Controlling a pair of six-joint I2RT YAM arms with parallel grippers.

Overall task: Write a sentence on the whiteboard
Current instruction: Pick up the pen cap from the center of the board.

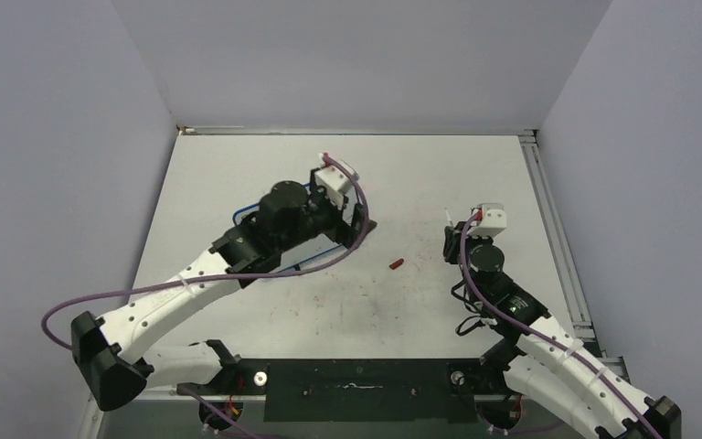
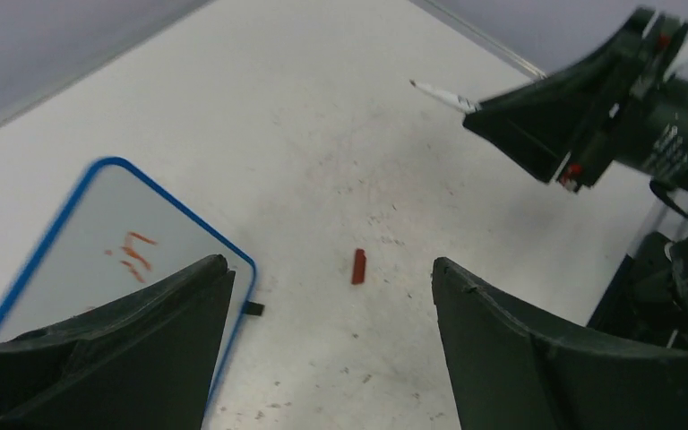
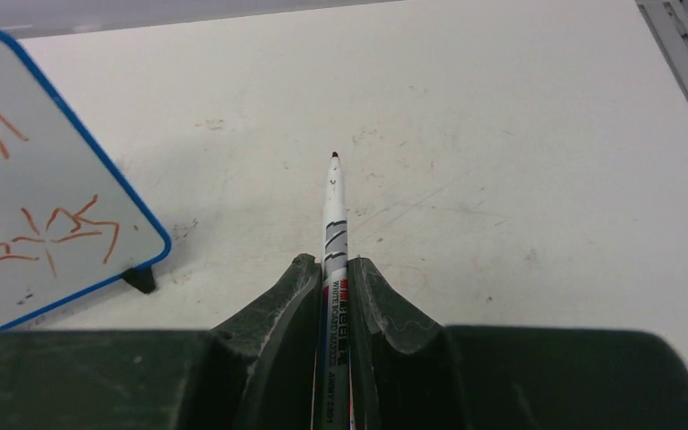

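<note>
The whiteboard (image 3: 45,179), white with a thin blue frame and a black foot, lies at the left of the right wrist view. Red strokes of the sentence (image 3: 49,237) are on it. In the top view my left arm covers most of the whiteboard (image 1: 240,218). My left gripper (image 2: 327,264) hangs open and empty just right of the whiteboard (image 2: 98,233), above bare tabletop. My right gripper (image 3: 331,262) is shut on a white marker (image 3: 334,206) whose uncapped tip points forward above the table, right of the board. The right gripper (image 1: 457,236) is in the right half of the table.
A small red marker cap (image 1: 396,263) lies on the white tabletop between the two grippers; the cap (image 2: 358,266) also shows between my left fingers. The tabletop carries faint red smudges. A metal rail (image 1: 548,229) runs along the right table edge, and grey walls enclose the table.
</note>
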